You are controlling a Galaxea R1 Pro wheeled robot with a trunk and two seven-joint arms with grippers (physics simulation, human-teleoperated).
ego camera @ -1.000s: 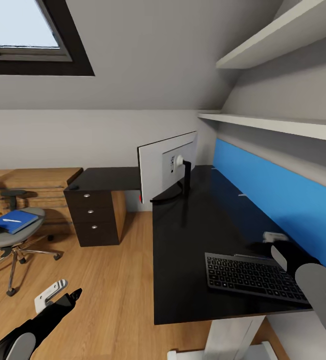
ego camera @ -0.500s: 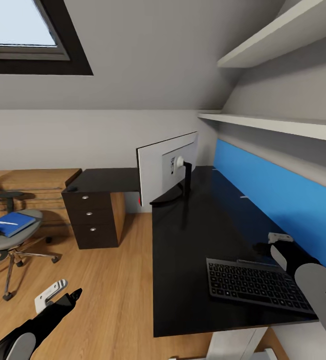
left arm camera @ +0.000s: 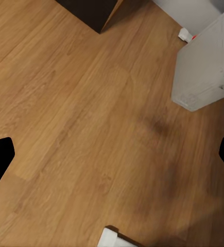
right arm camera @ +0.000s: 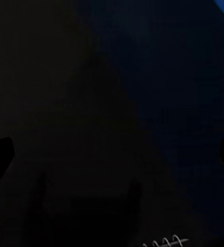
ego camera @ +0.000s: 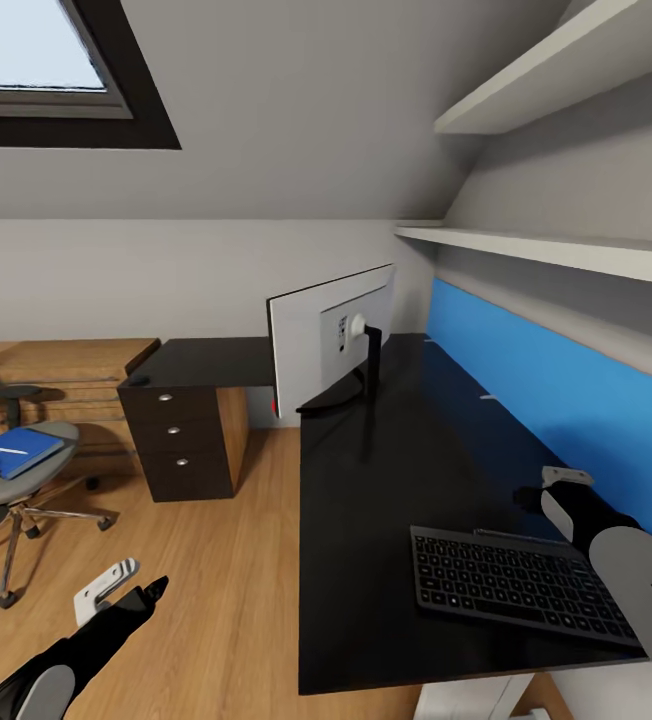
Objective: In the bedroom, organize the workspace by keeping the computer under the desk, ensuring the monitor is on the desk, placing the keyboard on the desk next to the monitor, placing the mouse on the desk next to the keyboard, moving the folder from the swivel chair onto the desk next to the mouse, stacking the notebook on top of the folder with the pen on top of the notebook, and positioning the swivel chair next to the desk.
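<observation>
Two big things already sit right: the table [ego camera: 386, 500] carries the monitor [ego camera: 328, 335] far back and the keyboard [ego camera: 516, 580] near its front edge, right pincer [ego camera: 551, 490] just behind it, spread unclear. Computer [left arm camera: 204, 64] stands on the floor. Next likely the folder [ego camera: 11, 452] with pen [ego camera: 8, 450] on the chair [ego camera: 6, 480], far left; approach across open floor, left pincer [ego camera: 116, 590] wide, minding the drawers [ego camera: 178, 445].
</observation>
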